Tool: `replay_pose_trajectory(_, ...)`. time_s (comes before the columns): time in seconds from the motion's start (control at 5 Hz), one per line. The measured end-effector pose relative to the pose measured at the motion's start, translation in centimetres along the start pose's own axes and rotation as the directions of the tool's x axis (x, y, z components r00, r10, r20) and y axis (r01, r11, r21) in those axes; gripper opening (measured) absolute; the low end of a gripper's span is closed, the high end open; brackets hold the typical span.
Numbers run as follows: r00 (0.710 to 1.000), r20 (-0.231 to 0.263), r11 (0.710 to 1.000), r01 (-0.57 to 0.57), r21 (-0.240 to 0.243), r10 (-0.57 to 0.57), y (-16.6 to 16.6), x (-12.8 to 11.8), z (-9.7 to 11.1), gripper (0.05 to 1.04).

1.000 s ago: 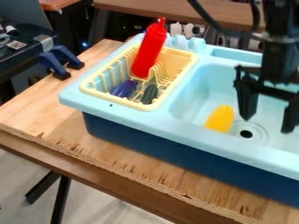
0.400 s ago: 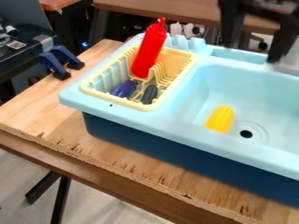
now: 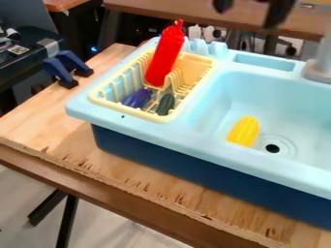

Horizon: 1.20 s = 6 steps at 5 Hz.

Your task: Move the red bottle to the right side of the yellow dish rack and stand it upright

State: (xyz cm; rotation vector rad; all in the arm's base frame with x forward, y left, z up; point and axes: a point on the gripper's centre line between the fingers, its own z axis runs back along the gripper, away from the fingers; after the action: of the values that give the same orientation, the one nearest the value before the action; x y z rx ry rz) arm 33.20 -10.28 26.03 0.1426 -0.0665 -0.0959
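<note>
Camera view: the gripper hangs at the top edge, fingers apart; the red bottle, nearest, seems light, stiff, maybe slippery; its middle should give good hold.

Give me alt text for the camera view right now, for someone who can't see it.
Open, empty black gripper at the top edge; light-blue toy sink below, with a yellow object beside its drain. A yellow dish rack at left holds a red bottle, a purple object and a dark green object.

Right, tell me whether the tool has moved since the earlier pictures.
Yes, the tool has moved up and leftward in view, from over the sink to beyond its far rim.
</note>
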Motion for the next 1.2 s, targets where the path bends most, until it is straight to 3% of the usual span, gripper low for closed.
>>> replay_pose_trajectory(0.2,0.995,-0.066,0.995,-0.067,0.073,0.072,2.1,-0.3,-0.7,1.002)
replay_pose_trajectory(0.4,0.987,-0.097,0.989,-0.117,0.091,0.126,4.1,-0.3,-1.6,1.002)
replay_pose_trajectory(0.6,0.98,-0.133,0.987,-0.138,0.088,0.149,6.1,-0.3,-3.9,1.002)
replay_pose_trajectory(0.8,0.994,-0.077,0.997,-0.08,0.023,0.081,7.8,-0.1,-5.4,1.002)
replay_pose_trajectory(1.0,0.999,0.015,0.999,0.033,-0.005,-0.033,9.9,0.5,-7.2,1.002)
replay_pose_trajectory(1.2,0.996,0.059,0.997,0.067,-0.025,-0.066,10.6,0.8,-7.5,1.002)
